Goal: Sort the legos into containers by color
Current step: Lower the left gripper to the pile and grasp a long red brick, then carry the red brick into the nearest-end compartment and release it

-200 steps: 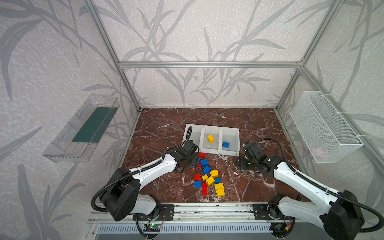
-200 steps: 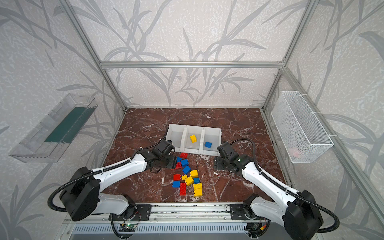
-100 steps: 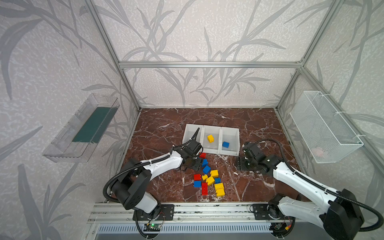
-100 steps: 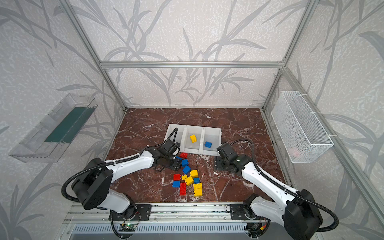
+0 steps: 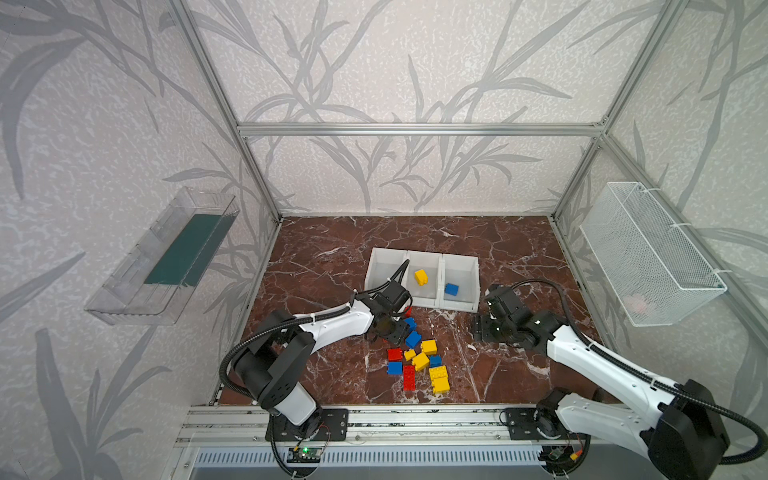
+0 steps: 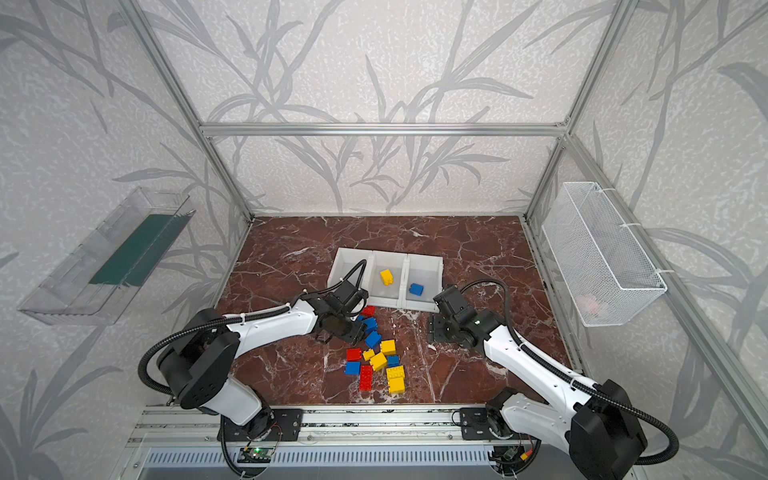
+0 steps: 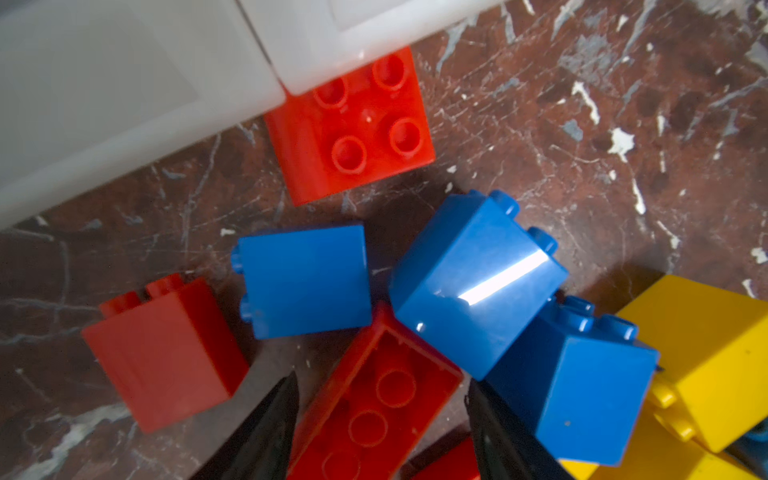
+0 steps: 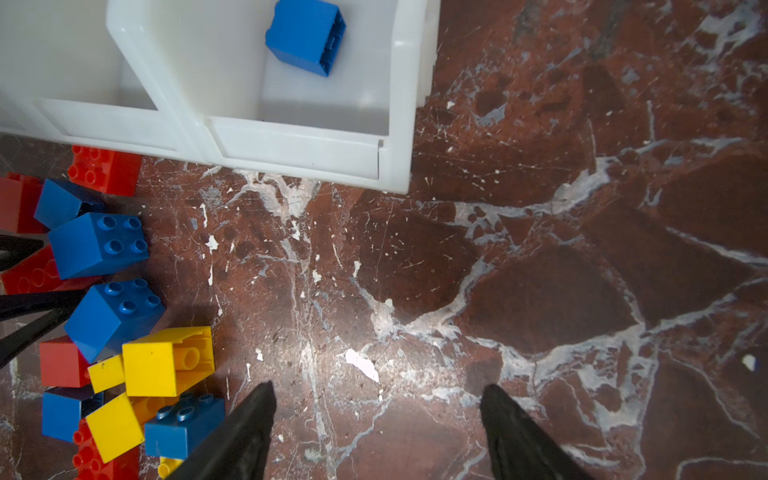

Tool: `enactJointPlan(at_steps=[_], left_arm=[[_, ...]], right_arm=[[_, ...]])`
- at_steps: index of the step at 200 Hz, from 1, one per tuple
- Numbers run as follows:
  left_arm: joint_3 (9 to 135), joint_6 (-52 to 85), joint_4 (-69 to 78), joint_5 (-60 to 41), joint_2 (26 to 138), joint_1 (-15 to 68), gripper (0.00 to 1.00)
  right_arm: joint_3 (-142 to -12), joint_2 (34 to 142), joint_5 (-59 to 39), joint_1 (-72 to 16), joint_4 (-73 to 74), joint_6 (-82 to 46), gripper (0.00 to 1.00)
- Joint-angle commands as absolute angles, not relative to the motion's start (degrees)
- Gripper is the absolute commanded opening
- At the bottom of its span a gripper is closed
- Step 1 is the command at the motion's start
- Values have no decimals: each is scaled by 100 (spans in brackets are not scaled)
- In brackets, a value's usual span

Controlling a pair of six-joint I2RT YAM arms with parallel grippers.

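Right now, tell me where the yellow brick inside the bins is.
In both top views the yellow brick lies in the middle white bin, with a blue brick in the bin to its right.

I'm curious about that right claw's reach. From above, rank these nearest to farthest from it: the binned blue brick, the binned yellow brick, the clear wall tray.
From the right gripper, in a top view:
1. Blue brick, in the right-hand bin.
2. Yellow brick, in the middle bin.
3. Clear tray, across on the left wall.
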State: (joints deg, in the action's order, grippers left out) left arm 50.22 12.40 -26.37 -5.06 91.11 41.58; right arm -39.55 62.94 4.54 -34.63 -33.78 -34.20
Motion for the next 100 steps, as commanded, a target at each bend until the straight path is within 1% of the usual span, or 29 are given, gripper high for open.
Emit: enactJointPlan(at_steps=[1, 44, 73, 100], left_arm=[[5041, 1162, -2748, -527, 9153, 4219, 61], [5017, 1230, -2703, -366, 9166, 4228, 43], [5000, 1240, -2705, -263, 9075, 4236, 35], [4938, 1272, -2688, -224, 8908, 4230, 33]], right_arm=[[-3888, 6215, 554, -3517, -3478, -3469, 78], [-3894, 6214, 571, -3524, -3496, -3472, 78], [-3929, 6240, 569, -3525, -3512, -3463, 77], [-3964, 6280, 554, -3525, -3511, -3446, 77]])
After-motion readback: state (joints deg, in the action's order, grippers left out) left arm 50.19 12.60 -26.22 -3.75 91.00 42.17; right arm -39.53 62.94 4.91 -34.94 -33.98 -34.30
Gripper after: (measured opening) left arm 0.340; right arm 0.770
